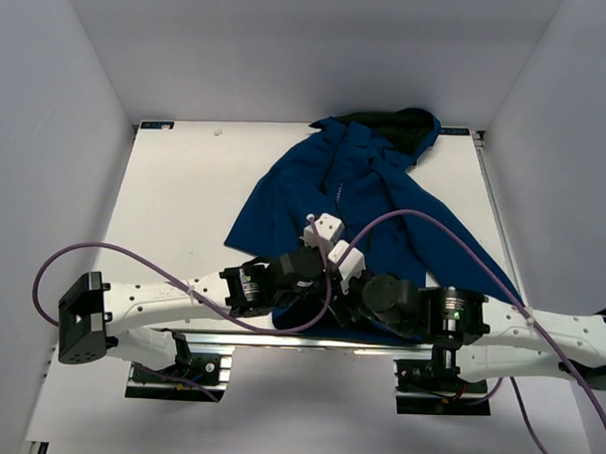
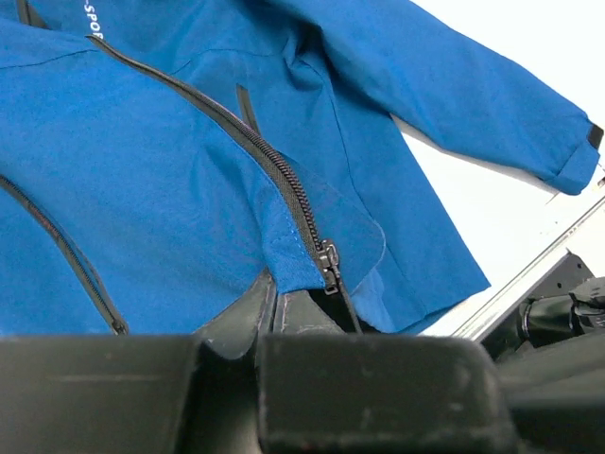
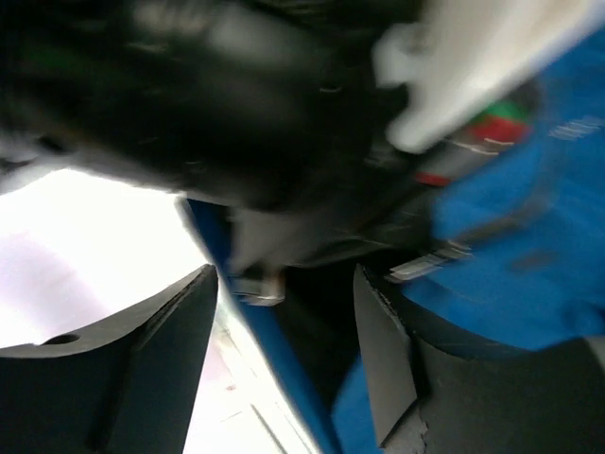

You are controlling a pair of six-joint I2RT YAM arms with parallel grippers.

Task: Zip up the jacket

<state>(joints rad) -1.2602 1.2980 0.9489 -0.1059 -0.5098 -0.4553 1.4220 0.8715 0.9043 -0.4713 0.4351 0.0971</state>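
Blue jacket (image 1: 314, 183), hood (image 1: 411, 126) toward far-right

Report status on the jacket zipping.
Left tool shut on jacket hem. Right tool open, close beside it. Zipper slider low at hem. No obstruction seen.

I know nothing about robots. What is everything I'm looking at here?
jacket: one, royal blue with dark hood lining, spread over the table's middle and right
zipper: one, dark, on the jacket's front; its slider sits near the bottom hem
table: one, white, under everything
walls: three, pale grey, around the table
cables: two, purple, looping along the arms
left arm: one, white and black, near edge, reaching to the hem
right arm: one, same colours, near edge
left gripper: one, black, shut on the hem beside the slider
right gripper: one, black, open, by the jacket's edge; its view is blurred
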